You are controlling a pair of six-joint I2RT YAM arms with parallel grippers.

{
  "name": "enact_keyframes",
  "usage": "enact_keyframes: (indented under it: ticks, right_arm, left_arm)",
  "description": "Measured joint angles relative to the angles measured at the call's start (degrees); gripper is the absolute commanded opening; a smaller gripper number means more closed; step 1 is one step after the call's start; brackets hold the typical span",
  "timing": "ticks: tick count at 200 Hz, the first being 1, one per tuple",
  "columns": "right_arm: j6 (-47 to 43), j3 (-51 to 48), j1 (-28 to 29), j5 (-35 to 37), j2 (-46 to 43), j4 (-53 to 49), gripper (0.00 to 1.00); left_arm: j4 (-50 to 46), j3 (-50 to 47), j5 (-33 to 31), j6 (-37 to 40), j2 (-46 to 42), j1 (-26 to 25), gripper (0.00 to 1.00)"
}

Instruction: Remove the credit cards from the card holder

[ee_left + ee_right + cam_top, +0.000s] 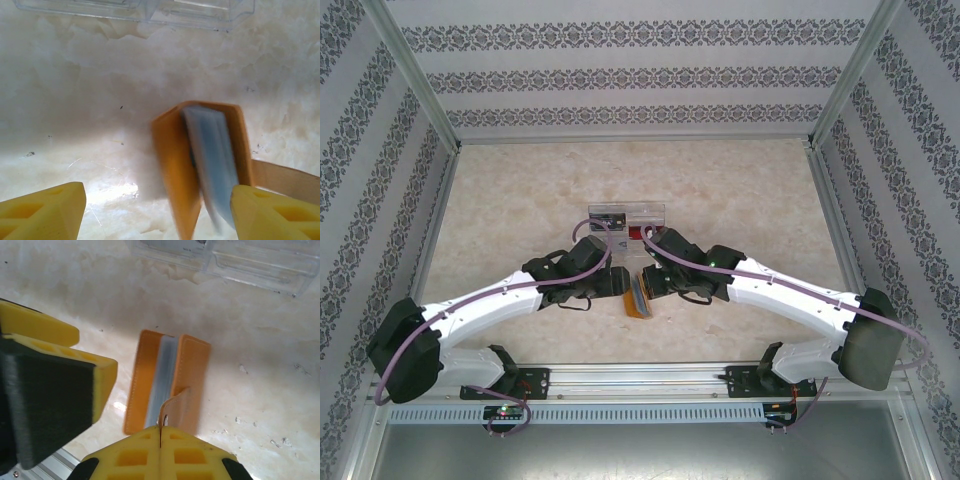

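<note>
Right gripper (160,434) is clenched on the thin strap of the card holder (192,371). Left gripper (157,195) is released, its fingers straddling the same card holder. Card holder hangs partly open above the desk (520,220), near the clear tray (625,213), on the tray's arm-base side, with grey-blue sleeves showing.

Cream marbled tabletop (520,210) inside damask-striped wallpaper walls (620,75) (aluminium frame posts (413,75) at corners), seemingly even overhead light.
</note>
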Motion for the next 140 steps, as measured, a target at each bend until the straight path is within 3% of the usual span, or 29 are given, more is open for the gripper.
enact_keyframes:
  ticks: [72, 140]
  right_arm:
    - [-0.3, -0.3, -1.0, 1.7, -0.3, -0.7, 0.0]
    - [-1.8, -8.6, -11.0, 3.4, -3.7, -0.9, 0.0]
  left_arm:
    - [-0.5, 0.0, 0.5, 1.2, 0.7, 0.0, 0.68]
    - [-0.4, 0.2, 3.4, 2.7, 4.5, 0.0, 0.5]
